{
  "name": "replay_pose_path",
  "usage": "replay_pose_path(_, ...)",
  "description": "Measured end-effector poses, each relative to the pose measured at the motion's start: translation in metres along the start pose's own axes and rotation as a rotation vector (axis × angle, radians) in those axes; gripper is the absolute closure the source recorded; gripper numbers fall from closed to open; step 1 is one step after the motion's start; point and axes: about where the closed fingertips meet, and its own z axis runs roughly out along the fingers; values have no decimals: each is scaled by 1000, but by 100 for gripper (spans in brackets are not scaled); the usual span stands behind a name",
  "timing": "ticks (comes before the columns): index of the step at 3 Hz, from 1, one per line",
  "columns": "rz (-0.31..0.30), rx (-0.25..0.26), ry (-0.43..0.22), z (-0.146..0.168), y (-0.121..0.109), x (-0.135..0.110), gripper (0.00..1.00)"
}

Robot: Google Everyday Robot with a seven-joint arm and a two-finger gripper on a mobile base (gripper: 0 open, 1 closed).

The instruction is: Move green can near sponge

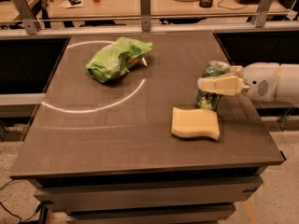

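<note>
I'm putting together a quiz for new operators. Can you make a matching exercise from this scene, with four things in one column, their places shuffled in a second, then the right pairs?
Things
1. green can
2. sponge
3. snack bag
4. gripper

Places
A. toward the back of the table, left in the view
B. lying flat at the front, right in the view
C. reaching in from the right edge of the view, closed on the can
D. upright just behind the sponge

Pairs: 1-D, 2-B, 3-A, 4-C
</note>
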Motion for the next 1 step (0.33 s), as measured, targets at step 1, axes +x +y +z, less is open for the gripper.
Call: replay_pose_path(1,-2,-5,1,2,1,-1,83)
